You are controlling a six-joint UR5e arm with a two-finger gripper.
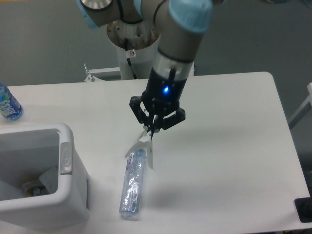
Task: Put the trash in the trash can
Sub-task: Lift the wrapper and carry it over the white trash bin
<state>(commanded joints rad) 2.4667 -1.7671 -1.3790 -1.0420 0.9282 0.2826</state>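
Grey arm, light-blue joint caps; black end effector, blue LED lit.

Gripper pinches the top of the clear-white wrapper, which hangs over the upper end of the slim clear bottle lying on the white table. White trash can sits left of the bottle, some scraps inside. Blue-label bottle at far left edge.

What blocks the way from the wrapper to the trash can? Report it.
Nothing visible does. The wrapper hangs from the gripper above the bottle; only bare table lies between it and the trash can at the left.
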